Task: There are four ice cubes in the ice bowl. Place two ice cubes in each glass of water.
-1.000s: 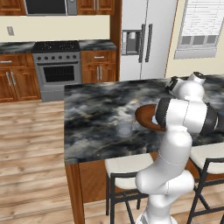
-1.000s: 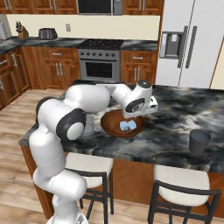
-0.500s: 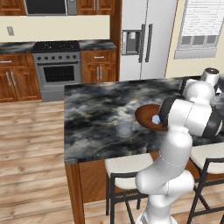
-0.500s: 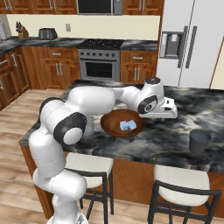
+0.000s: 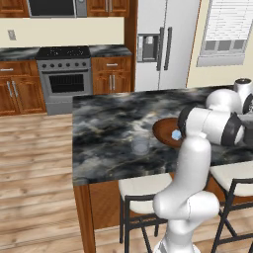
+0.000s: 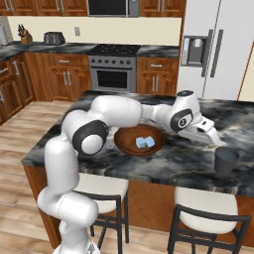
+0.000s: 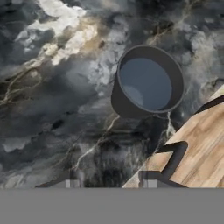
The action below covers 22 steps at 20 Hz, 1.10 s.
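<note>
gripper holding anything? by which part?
Cannot tell. The gripper hangs near the dark grey glass of water; the gap between its fingertips is cut off or too small to read.

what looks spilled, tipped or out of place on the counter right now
Nothing stands out. Both glasses stand upright on the marble counter, and the ice cubes sit inside the wooden bowl.
</note>
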Available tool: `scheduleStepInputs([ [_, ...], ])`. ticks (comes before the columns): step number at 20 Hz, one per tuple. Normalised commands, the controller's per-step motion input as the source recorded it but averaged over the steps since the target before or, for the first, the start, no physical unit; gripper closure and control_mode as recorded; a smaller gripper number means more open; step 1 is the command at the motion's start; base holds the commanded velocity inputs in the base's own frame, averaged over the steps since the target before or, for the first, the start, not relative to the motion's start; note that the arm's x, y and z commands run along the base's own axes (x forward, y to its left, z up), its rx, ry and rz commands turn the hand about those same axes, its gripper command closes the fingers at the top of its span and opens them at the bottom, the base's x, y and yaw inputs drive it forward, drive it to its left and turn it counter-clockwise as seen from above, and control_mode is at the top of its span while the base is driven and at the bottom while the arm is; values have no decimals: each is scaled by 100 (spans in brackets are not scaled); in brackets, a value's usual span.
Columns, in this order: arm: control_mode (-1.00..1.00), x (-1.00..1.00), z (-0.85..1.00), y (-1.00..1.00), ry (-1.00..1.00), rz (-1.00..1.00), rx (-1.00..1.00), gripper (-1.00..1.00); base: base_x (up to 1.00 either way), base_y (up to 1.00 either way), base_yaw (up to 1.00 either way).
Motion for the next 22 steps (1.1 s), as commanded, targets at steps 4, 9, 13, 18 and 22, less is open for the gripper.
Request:
scheduleStepInputs([
  [4, -100, 0, -1, -37, -4, -21, 3, 100, 0, 0, 0],
  [9, -100, 8, -5, -47, -2, -4, 7, 100, 0, 0, 0],
  [13, -100, 28, -22, -52, -10, -1, 5, 100, 0, 0, 0],
  [18, -100, 28, -13, -43, -9, 0, 7, 100, 0, 0, 0],
  [22, -100, 14, 0, -44, 0, -2, 6, 100, 0, 0, 0],
])
